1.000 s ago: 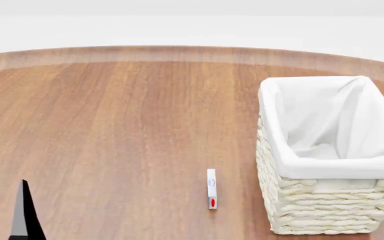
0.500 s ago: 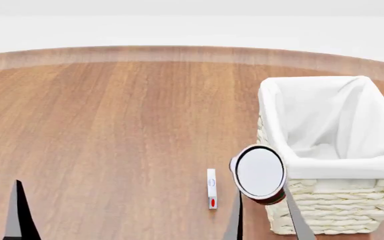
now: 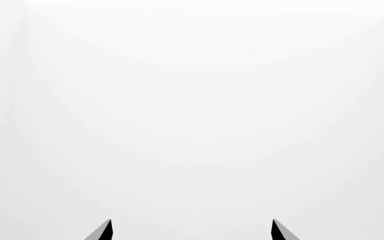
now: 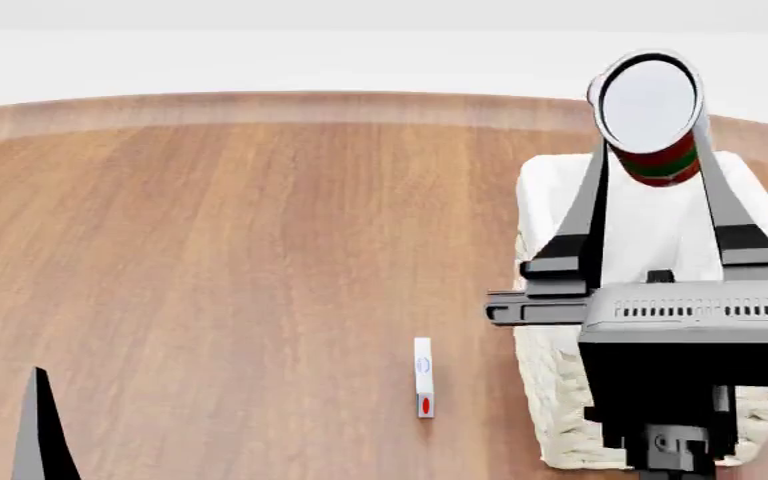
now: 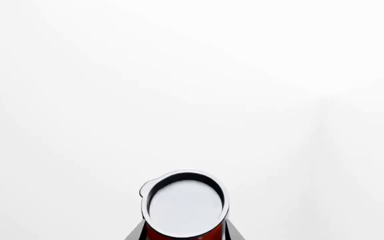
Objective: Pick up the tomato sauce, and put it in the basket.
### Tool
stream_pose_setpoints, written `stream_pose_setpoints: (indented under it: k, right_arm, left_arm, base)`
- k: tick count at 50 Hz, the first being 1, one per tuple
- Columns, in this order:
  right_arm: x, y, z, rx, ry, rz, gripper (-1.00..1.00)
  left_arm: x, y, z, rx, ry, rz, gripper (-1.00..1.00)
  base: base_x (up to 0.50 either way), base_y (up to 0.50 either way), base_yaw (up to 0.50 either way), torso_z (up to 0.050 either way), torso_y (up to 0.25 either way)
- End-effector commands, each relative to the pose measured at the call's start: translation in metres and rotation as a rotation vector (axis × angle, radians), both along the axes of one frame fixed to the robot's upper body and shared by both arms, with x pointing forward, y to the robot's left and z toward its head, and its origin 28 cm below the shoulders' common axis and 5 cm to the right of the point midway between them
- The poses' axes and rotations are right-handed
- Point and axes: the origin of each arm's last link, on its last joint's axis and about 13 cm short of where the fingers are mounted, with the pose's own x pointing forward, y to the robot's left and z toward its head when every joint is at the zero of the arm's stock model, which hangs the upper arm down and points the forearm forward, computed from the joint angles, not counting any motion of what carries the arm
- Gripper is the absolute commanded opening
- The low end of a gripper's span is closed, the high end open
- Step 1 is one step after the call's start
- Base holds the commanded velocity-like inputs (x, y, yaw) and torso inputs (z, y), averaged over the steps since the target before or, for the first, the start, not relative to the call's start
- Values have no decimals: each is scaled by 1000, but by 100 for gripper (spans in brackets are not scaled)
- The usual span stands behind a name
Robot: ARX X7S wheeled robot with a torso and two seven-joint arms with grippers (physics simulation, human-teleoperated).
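Note:
My right gripper (image 4: pixel 654 165) is shut on the tomato sauce (image 4: pixel 651 115), a small can with a red label, green band and white top. It holds the can high above the cream wicker basket (image 4: pixel 555 400) with white lining at the table's right. The can's white top also shows in the right wrist view (image 5: pixel 185 205), between the two fingers against a white background. My left gripper is open: one fingertip (image 4: pixel 44 430) shows at the lower left of the head view, and two spread tips (image 3: pixel 105 231) show in the left wrist view with nothing between them.
A small white flat object with a red mark (image 4: pixel 423 377) lies on the wooden table (image 4: pixel 251 260) just left of the basket. The table's rounded far edge runs along the back, against a white wall.
My right arm has risen from the lower edge of view, carrying the can from beside the basket's front left corner up to above the basket. The left fingertip has barely moved.

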Motion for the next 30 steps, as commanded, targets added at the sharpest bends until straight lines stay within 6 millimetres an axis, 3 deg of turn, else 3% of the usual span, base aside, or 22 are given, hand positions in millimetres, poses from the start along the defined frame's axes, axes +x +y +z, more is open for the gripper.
stream_pose_setpoints:
  k: [1, 10, 15, 30]
  right_arm:
    - [67, -35, 11, 23, 101, -100, -100]
    - [125, -47, -2, 145, 347, -47, -100]
    - [143, -49, -5, 228, 541, 32, -100]
    - [146, -59, 15, 278, 712, -113, -100]
  left_arm:
    - [-3, 0, 1, 3, -4, -5, 100]
    - [-9, -2, 2, 6, -8, -18, 100]
    - [-11, -2, 2, 3, -8, -23, 100]
    - [-10, 0, 5, 13, -12, -25, 100]
  base:
    - [0, 0, 0, 0, 0]
    - [0, 0, 0, 0, 0]
    - [0, 0, 0, 0, 0]
    - [0, 0, 0, 0, 1]
